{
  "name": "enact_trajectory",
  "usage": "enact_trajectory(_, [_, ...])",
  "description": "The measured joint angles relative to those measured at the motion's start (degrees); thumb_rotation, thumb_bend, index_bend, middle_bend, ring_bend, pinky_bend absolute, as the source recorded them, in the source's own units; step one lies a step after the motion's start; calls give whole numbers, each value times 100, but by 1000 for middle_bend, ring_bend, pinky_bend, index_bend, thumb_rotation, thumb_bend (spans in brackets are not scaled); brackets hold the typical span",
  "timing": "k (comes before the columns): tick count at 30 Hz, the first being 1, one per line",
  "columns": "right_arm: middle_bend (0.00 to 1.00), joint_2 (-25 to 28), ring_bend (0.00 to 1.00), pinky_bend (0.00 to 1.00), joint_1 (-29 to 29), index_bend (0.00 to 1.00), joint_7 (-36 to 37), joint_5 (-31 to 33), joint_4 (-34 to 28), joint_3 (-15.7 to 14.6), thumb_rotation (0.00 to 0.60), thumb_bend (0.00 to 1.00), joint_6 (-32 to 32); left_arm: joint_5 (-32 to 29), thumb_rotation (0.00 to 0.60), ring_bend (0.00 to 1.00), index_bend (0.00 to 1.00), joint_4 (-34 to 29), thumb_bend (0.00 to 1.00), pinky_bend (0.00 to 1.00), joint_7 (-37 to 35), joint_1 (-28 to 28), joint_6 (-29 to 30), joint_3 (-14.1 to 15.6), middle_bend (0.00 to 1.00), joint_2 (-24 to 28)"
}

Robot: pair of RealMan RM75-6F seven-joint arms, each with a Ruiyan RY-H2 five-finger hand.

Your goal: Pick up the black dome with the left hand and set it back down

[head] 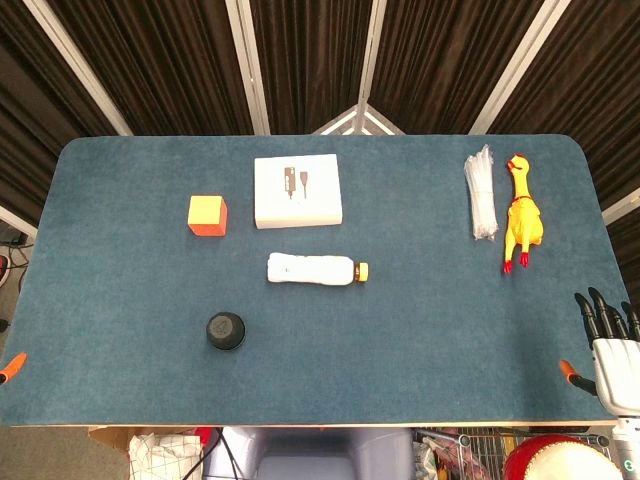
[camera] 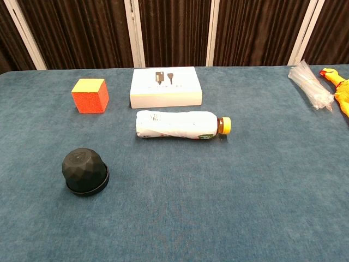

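Observation:
The black dome (head: 225, 330) (camera: 84, 171) sits flat side down on the blue table, toward the front left, with nothing touching it. Only the orange thumb tip of my left hand shows, at the left edge of the head view. My right hand (head: 610, 336) hangs over the table's front right corner in the head view, its dark fingers apart and pointing away, holding nothing. The chest view does not show it.
On the blue table (head: 420, 330) lie a white bottle with a yellow cap (head: 315, 269) (camera: 180, 125), an orange cube (head: 207, 215) (camera: 90, 95), a white box (head: 297, 191) (camera: 165, 86), a clear plastic packet (head: 481, 195) (camera: 311, 85) and a yellow rubber chicken (head: 521, 214) (camera: 339, 90).

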Motion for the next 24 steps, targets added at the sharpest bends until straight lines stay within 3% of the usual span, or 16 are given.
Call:
enact_trajectory(10, [0,37,166,80,1,0,48,51,-58,14,600,209,-37,139,600,0,180,96,133,0,56,-81,-109,50,173,-124])
enact_trajectory(24, [0,98,166,80,-7,0,63,79,-166,-31,600,209,-111,592,600,0,138,326,83,0,-524,-320,-535,250,149,-330])
